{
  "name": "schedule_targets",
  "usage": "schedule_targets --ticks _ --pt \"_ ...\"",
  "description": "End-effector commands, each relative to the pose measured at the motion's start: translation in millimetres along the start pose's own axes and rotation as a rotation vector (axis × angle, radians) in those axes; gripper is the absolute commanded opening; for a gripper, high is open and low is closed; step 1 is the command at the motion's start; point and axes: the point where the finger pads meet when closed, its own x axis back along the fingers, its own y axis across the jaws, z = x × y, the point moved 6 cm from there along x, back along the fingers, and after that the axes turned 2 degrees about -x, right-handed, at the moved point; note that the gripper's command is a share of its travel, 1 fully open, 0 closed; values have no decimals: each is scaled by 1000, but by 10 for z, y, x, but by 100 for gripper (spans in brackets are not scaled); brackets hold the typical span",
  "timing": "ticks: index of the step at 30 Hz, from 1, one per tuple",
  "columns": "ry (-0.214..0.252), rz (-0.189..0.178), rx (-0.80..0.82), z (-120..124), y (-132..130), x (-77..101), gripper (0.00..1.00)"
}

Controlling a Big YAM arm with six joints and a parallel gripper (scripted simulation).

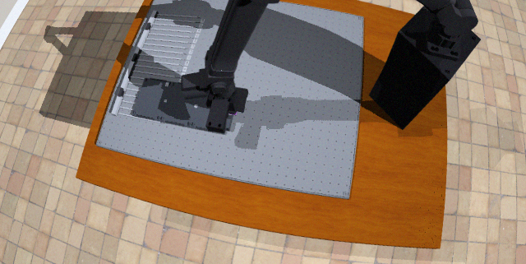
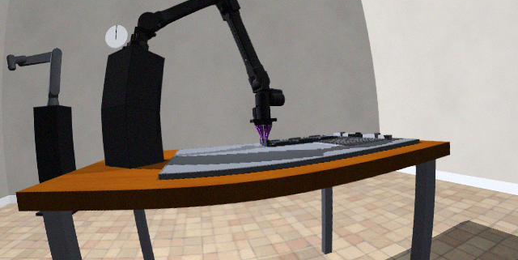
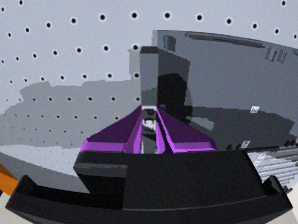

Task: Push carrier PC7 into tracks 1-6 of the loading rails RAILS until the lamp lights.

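toward the left edge of the tabletop (image 1: 123,182), the rails (image 1: 164,42) lie on the grey perforated plate, their pale ribs running left to right, with the stop bar (image 1: 137,48) on the side nearest that edge. no lit lamp is apparent in any view, though the lamps are too small to read surely. the carrier (image 1: 164,104) is a dark flat slab near the front-left corner of the plate; its leading end seems to reach onto the rails' lower tracks, but shadow hides whether it sits down between the ribs or rides on top of them. at its right end the handle (image 3: 160,76) stands up, and the end effector (image 3: 152,137) is pinching that handle, its purple fingers closed narrowly on either side. the main risk, as i judge it, is a skewed push: gripped at one small point far from the leading end, the carrier could yaw, climb a rib and jam short of the stop with no lamp lit. too much downward pressure could bind it, and the narrow pinch could slip off the handle if the carrier catches. further right, the arm's black base (image 1: 419,75) stands near the back-right corner, well apart.
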Motion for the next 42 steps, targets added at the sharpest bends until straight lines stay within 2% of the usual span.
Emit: schedule_targets --ticks 1,13,14,16,30,31,33,42 --pt "-9 38 -2 25 -262 3 0" --pt "-9 36 -2 23 -362 9 0" --pt "-12 46 -4 17 -391 10 0" --pt "-8 35 -3 23 -392 10 0" --pt "-9 38 -2 18 -521 18 0" --pt "-12 48 -4 12 -549 20 0" --pt "-9 37 -2 17 -551 20 0" --pt "-10 41 -1 13 -650 27 0"
